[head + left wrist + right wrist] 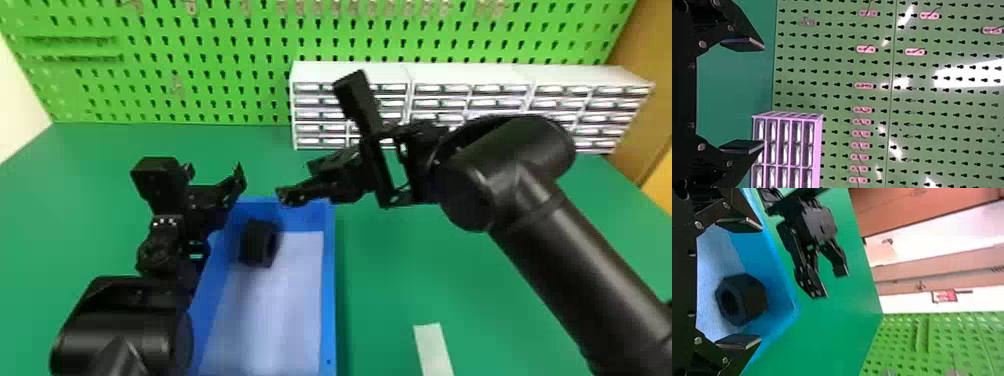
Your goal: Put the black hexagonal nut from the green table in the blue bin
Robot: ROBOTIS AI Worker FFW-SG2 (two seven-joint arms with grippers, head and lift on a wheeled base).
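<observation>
The black hexagonal nut (742, 299) is inside the blue bin (328, 290), by its left wall toward the far end; whether it has settled on the pale liner (285, 310) is hard to tell. The right gripper (761, 284) is over the bin's far end with its jaws spread and apart from the nut, presumably to let it drop clear within the walls. The left gripper (763, 95), also with spread jaws and holding nothing, is near the bin's far left corner, probably only waiting.

The bin sits left of the middle of the green table (400, 260), its long sides running from the far edge's side toward the near one, which likely keeps its open top within reach. White drawer cabinets (470, 72) line the far edge, leaving working room in front.
</observation>
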